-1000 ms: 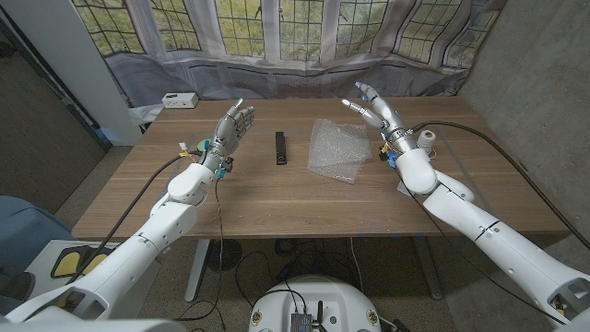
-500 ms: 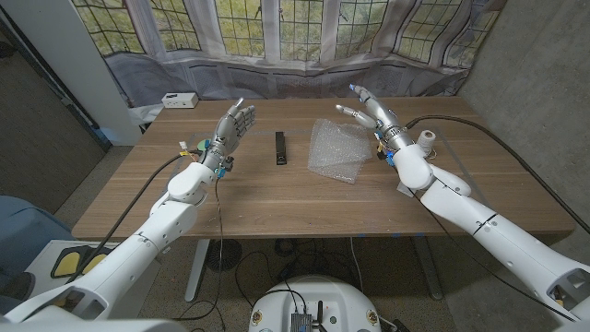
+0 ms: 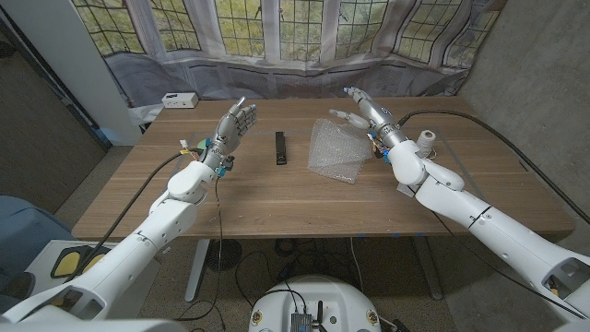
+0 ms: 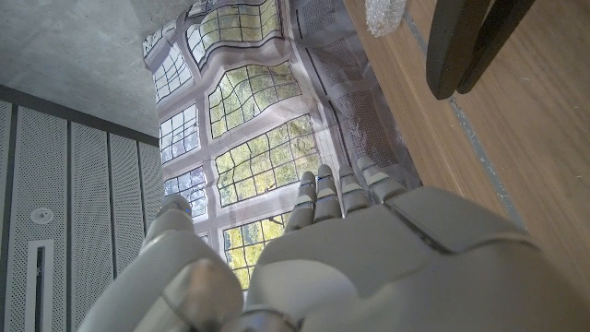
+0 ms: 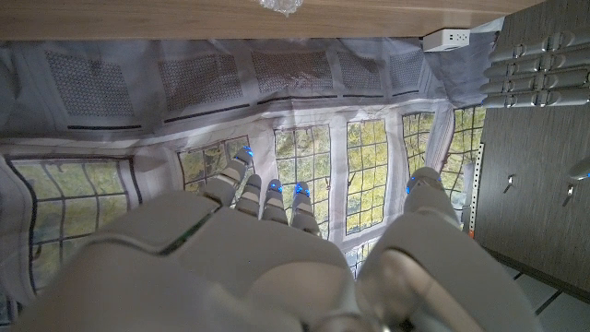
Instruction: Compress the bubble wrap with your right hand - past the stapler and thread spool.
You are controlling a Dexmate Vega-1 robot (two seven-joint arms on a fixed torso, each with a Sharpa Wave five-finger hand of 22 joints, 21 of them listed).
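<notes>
On the brown wooden table [image 3: 277, 198], a crinkly clear sheet of bubble wrap [image 3: 334, 152] is laid out right of the middle. It looks bumpy and shiny. A thin black stapler [image 3: 280, 148], long and straight, is placed just left of the wrap. A small white thread spool [image 3: 427, 139] is stood near the right edge. A white box [image 3: 179, 100] is seen at the far left corner.

The right hand [image 3: 364, 111] is held up over the far right edge of the wrap, with its fingers apart and stretched out, and nothing is held in it. The wrap is not touched. The left hand [image 3: 232, 124] is raised above the table, left of the stapler, with fingers apart and nothing held. Both hands are grey and smooth, on white arms.
</notes>
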